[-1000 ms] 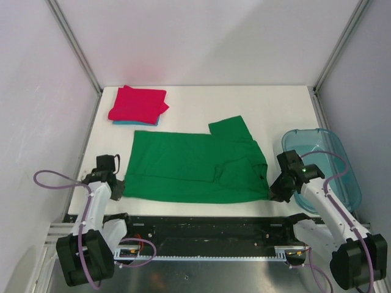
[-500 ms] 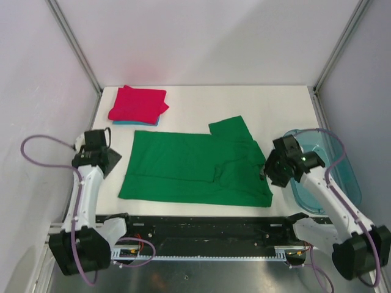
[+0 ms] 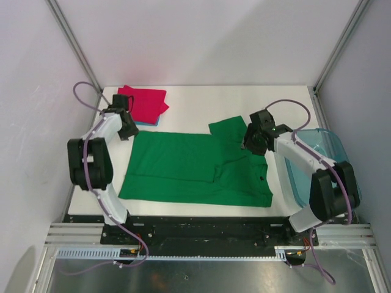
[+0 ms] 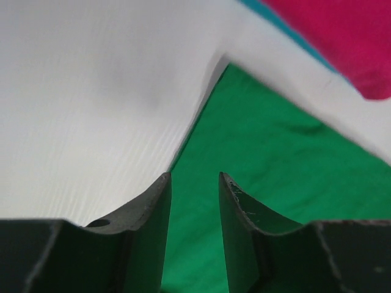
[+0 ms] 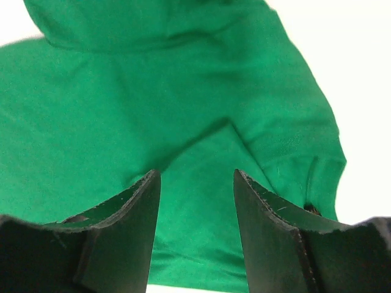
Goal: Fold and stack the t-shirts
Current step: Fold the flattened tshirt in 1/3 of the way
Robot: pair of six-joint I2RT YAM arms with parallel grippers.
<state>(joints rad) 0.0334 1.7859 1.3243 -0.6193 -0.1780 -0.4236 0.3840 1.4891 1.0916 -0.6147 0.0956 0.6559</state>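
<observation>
The green t-shirt [image 3: 195, 168] lies spread flat mid-table, one sleeve [image 3: 229, 128] sticking out at its far right. The magenta-red t-shirt [image 3: 146, 102] lies folded at the far left on the light blue t-shirt [image 3: 148, 122], of which only an edge shows. My left gripper [image 3: 128, 129] is open and empty just above the green shirt's far left corner [image 4: 275, 159]; magenta cloth [image 4: 342, 36] shows beyond it. My right gripper [image 3: 252, 141] is open and empty over the green cloth [image 5: 153, 91] by the far right sleeve.
A translucent blue-green plastic bin [image 3: 335, 143] stands at the right edge, under my right arm. The white table [image 3: 201, 104] is walled by grey panels on the left, back and right. A black rail runs along the near edge.
Both arms have swung from the green shirt's near corners to its far edge: left gripper to the far left corner, right gripper to the far right sleeve. The shirt has not moved.
</observation>
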